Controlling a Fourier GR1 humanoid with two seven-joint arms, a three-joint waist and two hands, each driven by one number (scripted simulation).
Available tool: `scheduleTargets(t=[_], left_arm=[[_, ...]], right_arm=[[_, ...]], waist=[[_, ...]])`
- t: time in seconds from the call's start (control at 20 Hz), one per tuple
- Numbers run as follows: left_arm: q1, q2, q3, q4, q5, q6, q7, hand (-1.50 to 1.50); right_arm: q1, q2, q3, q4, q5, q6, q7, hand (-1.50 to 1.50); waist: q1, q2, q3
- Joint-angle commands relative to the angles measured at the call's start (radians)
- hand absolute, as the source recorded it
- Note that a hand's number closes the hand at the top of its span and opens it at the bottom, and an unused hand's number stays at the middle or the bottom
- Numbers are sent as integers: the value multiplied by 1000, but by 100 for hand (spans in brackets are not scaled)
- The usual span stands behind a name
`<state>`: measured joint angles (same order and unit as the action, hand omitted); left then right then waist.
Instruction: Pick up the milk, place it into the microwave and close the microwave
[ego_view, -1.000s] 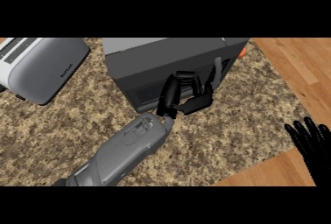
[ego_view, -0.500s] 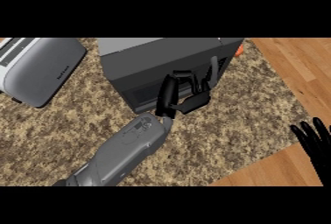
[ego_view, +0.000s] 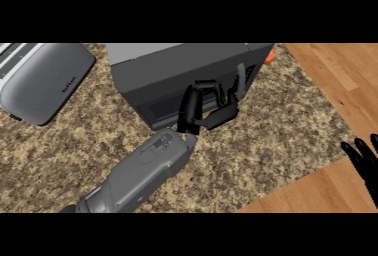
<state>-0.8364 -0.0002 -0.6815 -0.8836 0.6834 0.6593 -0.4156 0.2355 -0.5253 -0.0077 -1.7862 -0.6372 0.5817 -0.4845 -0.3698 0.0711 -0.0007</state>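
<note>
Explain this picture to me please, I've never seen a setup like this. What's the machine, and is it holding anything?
This is a humanoid robot's own view, taken from its head looking steeply down at a speckled kitchen counter. The grey forearm coming up from the bottom ends in its black left hand, which is at the front of a dark microwave with its fingers curled and holds nothing that shows. The right hand sits open at the right edge, fingers up, resting. A grey toaster lies at the left, and a small orange thing peeks out behind the microwave.
</note>
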Motion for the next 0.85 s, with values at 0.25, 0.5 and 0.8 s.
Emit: scheduleTargets(t=[0.25,0.5,0.8], left_arm=[[-92,0,30,89,36,-24,-18,150],[-84,0,28,100,60,-25,-35,150],[-108,0,25,106,77,-22,-45,150]], right_arm=[[37,-15,5,-28,-73,48,13,-150],[42,-42,-11,-53,-101,62,27,-150],[60,-59,-19,-64,-135,79,43,-150]], waist=[[-24,18,1],[-23,18,-1],[-28,18,2]])
